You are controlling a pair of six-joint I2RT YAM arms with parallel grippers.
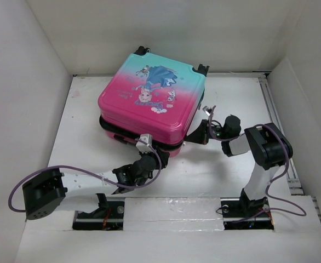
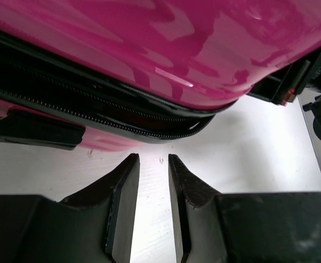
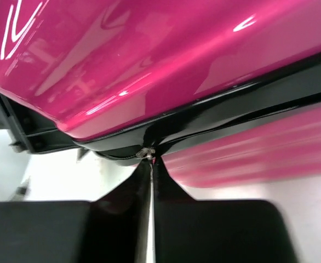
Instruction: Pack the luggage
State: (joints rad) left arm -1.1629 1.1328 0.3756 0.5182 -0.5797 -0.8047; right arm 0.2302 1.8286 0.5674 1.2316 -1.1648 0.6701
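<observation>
Sitting flat on the counter [image 1: 215, 175], toward its far edge and left of centre: the luggage [image 1: 149, 98], lid down, zipper [image 2: 122, 127] undone along the near side. Shell looks stiff, glossy, slick and probably light, so I'd expect it to skate when the zip gets tugged. Grab trim or tab, not the shell. Left hand [image 2: 152, 161]: narrow gap, holding nothing, just short of the seam. Right hand [image 3: 151, 172]: pinched closed on the metal zipper pull [image 3: 145, 153].
</observation>
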